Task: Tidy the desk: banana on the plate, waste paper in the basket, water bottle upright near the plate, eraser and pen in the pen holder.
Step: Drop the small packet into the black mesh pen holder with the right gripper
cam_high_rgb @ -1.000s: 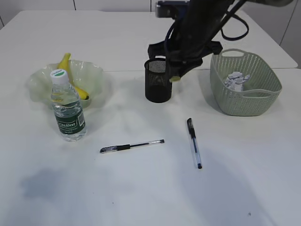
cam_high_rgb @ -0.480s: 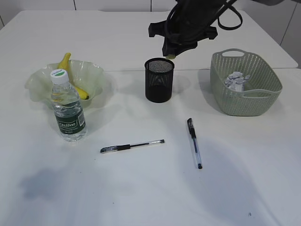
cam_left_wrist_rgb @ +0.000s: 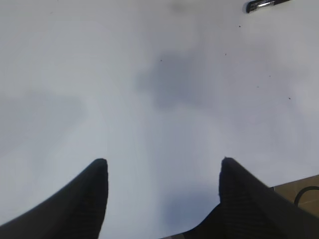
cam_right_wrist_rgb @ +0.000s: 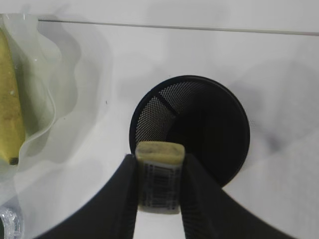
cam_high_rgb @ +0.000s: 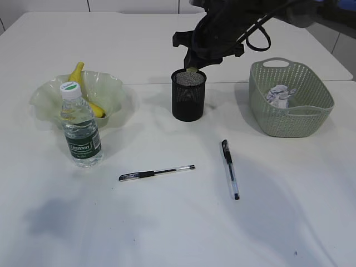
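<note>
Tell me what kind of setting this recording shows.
Probably a staged desk-tidying setup in a lab or office: a plain white table bearing a mesh pen holder, two loose pens and a plastic basket with crumpled paper.

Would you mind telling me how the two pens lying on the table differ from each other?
The left pen lies nearly crosswise, its dark grip end toward the water bottle; the right pen runs mostly front to back, its dark end toward the pen holder. The left pen sits nearer the bottle, the right pen nearer the basket. Both are clear-barrelled with black grips, flat on the table.
</note>
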`<action>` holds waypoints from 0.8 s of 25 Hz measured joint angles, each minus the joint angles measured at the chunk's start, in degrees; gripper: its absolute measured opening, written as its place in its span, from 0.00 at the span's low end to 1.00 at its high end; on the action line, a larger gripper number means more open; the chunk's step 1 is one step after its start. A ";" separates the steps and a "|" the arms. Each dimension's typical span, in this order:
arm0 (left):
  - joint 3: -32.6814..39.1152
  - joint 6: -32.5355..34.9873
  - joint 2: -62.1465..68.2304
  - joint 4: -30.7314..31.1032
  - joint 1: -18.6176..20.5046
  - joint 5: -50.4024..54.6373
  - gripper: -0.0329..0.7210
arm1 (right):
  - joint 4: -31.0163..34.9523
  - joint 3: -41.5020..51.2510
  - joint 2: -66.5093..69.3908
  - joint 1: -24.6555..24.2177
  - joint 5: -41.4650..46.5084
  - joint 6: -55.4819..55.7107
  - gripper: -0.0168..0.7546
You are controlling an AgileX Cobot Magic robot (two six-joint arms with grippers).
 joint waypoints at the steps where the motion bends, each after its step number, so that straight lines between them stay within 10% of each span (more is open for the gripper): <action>1: 0.00 0.00 0.00 0.00 0.00 0.00 0.69 | 0.00 -0.03 0.29 -0.09 -0.52 -0.34 0.27; 20: 0.00 0.00 0.00 0.00 0.00 0.00 0.72 | 0.25 -0.17 2.90 -0.09 -3.40 -1.63 0.38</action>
